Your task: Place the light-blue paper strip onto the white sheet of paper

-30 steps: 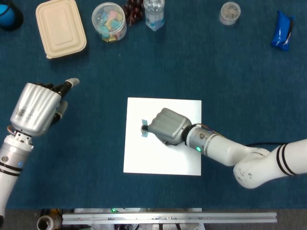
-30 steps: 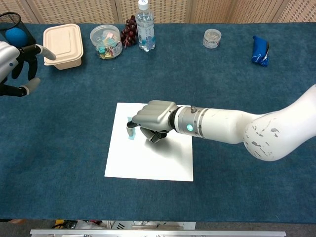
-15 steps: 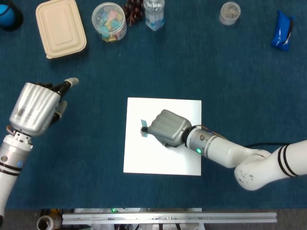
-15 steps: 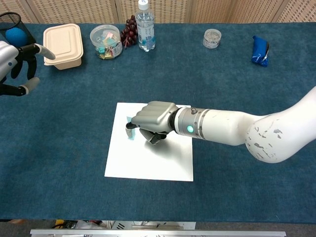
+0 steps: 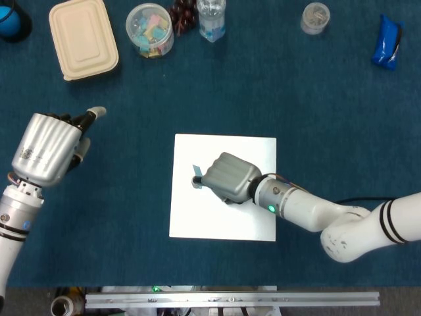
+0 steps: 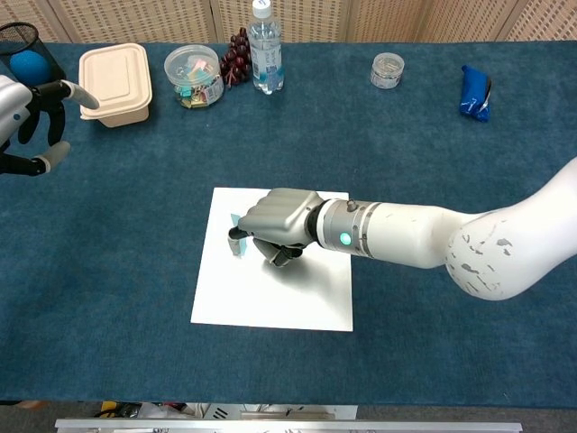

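The white sheet of paper (image 5: 223, 217) (image 6: 270, 298) lies flat on the blue cloth at the table's centre. My right hand (image 5: 227, 178) (image 6: 276, 220) is low over the sheet's left half, fingers curled. One fingertip presses the small light-blue paper strip (image 5: 196, 172) (image 6: 235, 242) down on the sheet. The strip lies flat on the sheet, near its left margin, and is partly hidden by the fingers. My left hand (image 5: 47, 149) (image 6: 25, 113) is far off to the left above the cloth, fingers apart, holding nothing.
Along the far edge stand a beige lunch box (image 5: 83, 36), a clear tub of coloured clips (image 5: 150, 29), dark grapes (image 5: 184, 12), a water bottle (image 5: 212, 16), a small jar (image 5: 316, 18) and a blue packet (image 5: 386, 41). A blue ball (image 5: 10, 21) sits at the far-left corner.
My right hand has crept slightly to the left over the sheet, sliding the strip with it. The left hand has not moved.
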You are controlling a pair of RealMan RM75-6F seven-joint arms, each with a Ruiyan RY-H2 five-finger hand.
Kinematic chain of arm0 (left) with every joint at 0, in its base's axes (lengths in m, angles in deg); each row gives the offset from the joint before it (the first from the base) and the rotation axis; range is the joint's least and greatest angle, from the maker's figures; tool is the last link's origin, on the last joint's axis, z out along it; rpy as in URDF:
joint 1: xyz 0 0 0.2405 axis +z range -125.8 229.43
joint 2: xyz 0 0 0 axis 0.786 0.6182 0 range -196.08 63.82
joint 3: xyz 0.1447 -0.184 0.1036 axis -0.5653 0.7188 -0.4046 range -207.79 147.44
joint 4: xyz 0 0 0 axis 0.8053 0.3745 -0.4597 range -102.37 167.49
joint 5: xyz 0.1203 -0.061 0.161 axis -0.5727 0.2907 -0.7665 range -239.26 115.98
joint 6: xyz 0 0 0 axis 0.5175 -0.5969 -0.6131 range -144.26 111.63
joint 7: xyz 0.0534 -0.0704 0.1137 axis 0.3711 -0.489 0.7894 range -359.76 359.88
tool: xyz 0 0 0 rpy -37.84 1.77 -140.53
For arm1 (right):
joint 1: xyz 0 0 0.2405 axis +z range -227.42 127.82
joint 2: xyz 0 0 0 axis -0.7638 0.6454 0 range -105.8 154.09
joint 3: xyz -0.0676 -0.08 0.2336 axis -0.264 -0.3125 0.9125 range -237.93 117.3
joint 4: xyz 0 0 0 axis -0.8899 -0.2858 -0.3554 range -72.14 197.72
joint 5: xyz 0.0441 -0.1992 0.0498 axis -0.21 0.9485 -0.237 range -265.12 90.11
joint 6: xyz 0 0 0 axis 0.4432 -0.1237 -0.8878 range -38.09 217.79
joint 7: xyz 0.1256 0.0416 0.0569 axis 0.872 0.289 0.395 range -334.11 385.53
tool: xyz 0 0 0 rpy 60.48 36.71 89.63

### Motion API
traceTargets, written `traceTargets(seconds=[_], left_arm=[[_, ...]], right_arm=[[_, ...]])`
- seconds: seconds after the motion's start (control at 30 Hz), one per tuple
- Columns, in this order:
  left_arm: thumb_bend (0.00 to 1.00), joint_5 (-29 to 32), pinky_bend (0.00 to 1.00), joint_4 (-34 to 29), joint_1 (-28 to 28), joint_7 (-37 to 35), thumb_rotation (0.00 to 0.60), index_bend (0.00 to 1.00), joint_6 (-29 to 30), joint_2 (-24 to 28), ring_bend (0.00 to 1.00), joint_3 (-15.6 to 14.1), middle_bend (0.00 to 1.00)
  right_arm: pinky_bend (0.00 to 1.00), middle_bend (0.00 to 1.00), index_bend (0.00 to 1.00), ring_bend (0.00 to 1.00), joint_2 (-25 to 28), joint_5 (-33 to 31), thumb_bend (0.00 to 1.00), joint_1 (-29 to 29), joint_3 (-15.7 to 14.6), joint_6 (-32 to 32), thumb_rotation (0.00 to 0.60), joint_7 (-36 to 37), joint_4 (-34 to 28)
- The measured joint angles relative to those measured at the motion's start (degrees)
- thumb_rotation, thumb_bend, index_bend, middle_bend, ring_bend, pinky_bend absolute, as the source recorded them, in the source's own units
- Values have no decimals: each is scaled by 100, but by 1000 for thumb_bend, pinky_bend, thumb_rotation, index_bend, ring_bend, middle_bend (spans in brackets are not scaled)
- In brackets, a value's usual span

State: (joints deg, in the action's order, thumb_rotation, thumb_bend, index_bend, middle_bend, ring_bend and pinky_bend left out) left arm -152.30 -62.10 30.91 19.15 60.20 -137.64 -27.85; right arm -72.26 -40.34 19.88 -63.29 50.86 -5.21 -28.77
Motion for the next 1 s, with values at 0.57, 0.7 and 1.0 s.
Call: traceTargets(seconds=[0.57,0.7,1.0], left_arm=[[395,0,759,-10,8,28,600,270,-8,-9,666,5,610],[395,-5,759,-15,7,24,600,270,-14,-8,666,4,609],[395,14,759,3,11,9,600,270,-32,-5,666,4,609]], right_arm=[[1000,1000,265,1000,110,43,1000,-82,-93,-55,600,-24,-128],[1000,1000,265,1000,143,62,1000,-102,-65,-82,600,0,-131],[1000,1000,265,1000,55,-107,1000,-51,-91,-24,600,-111,43]])
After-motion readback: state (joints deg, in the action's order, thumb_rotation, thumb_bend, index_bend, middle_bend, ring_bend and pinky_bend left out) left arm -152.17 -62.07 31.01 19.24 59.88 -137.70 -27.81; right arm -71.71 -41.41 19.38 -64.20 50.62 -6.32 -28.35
